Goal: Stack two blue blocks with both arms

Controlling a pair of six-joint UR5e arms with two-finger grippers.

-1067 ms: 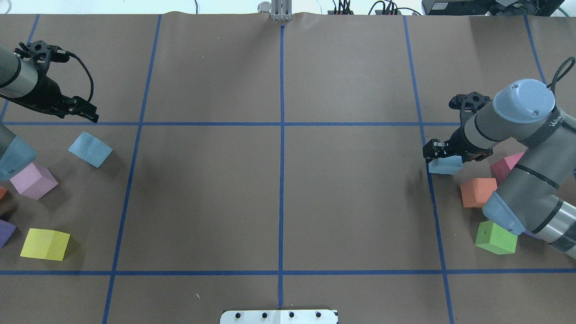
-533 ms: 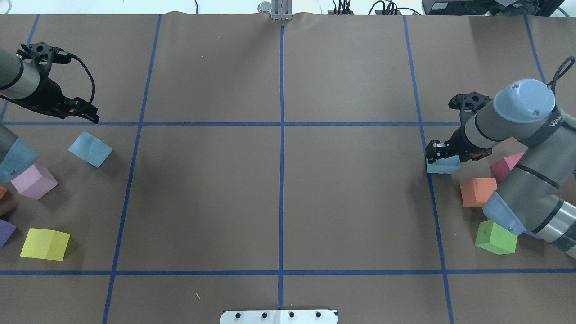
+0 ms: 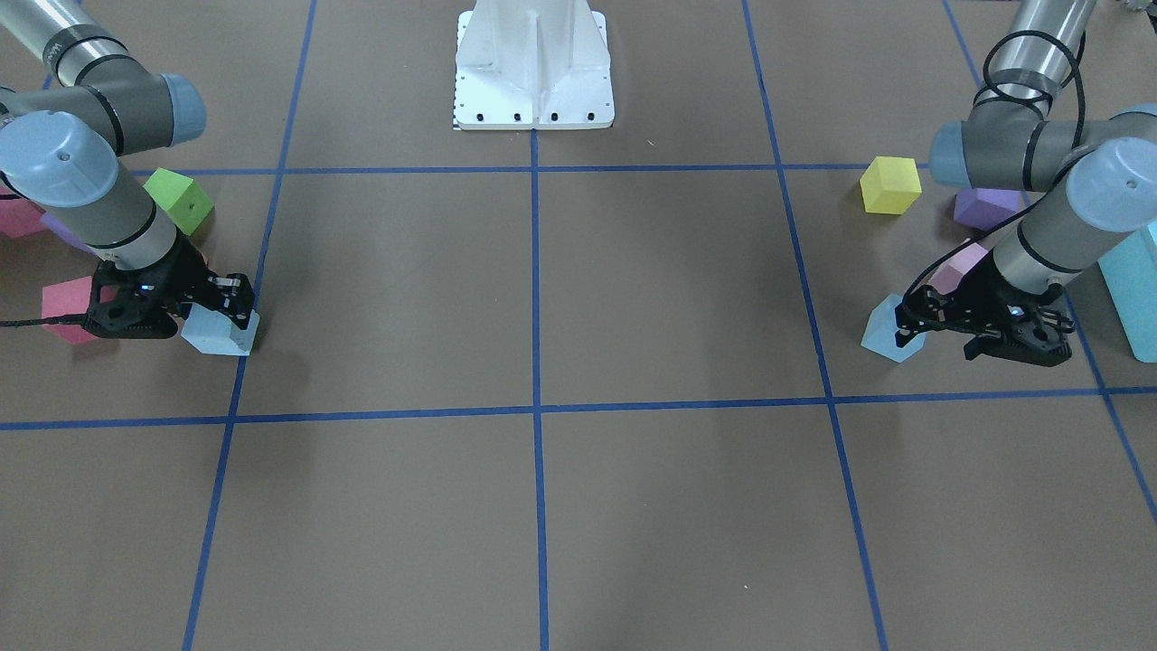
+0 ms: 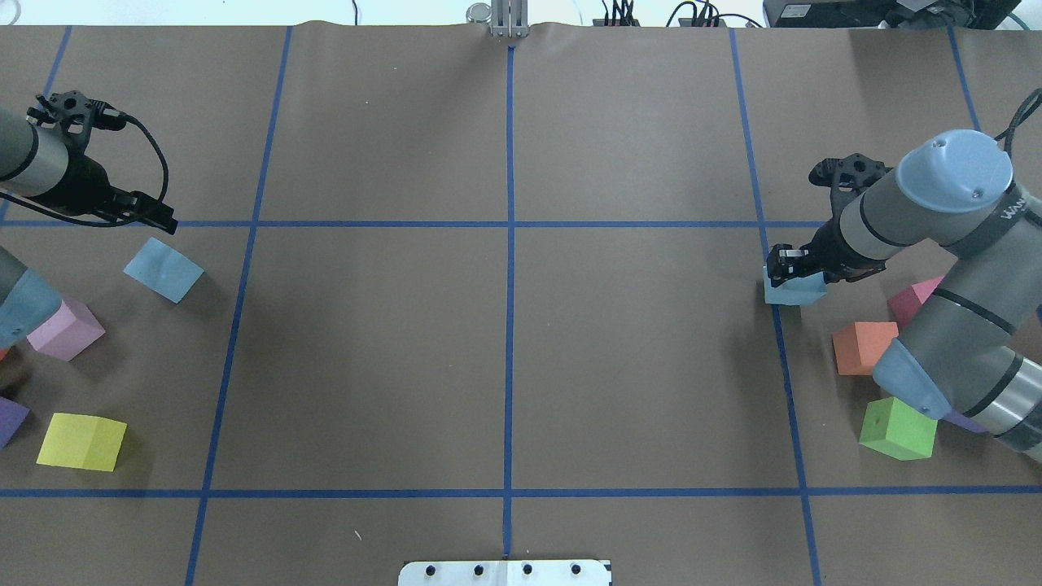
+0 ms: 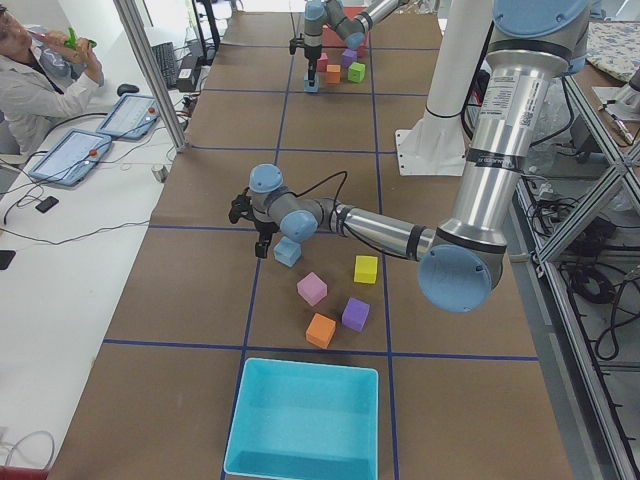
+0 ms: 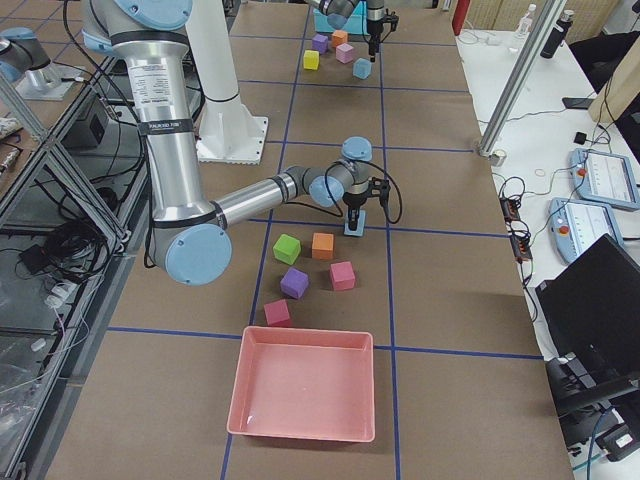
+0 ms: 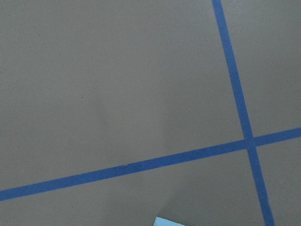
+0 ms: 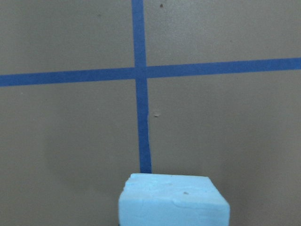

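Pick-up step: gripping one pale sky-blue foam cube [image 4: 796,290] in the clenched black two-finger right gripper [image 4: 788,267], over a blue tape line [image 4: 781,366] at the table's right end. Hovering near the second pale sky-blue foam cube [image 4: 163,269], free on the brown paper [image 4: 505,366] at the left end, with the black left gripper [image 4: 159,216], fingers fully open. Next, likely: square the left fingers to that skewed cube, lower astride it and close.

Hardly any lettering can be read.
White letters that look like "WAN" sit on the black band [image 4: 1016,215] around the right arm [image 4: 961,325]. A printed sticker [image 5: 497,98] on the left arm [image 5: 480,180] at the near right is too small to read.
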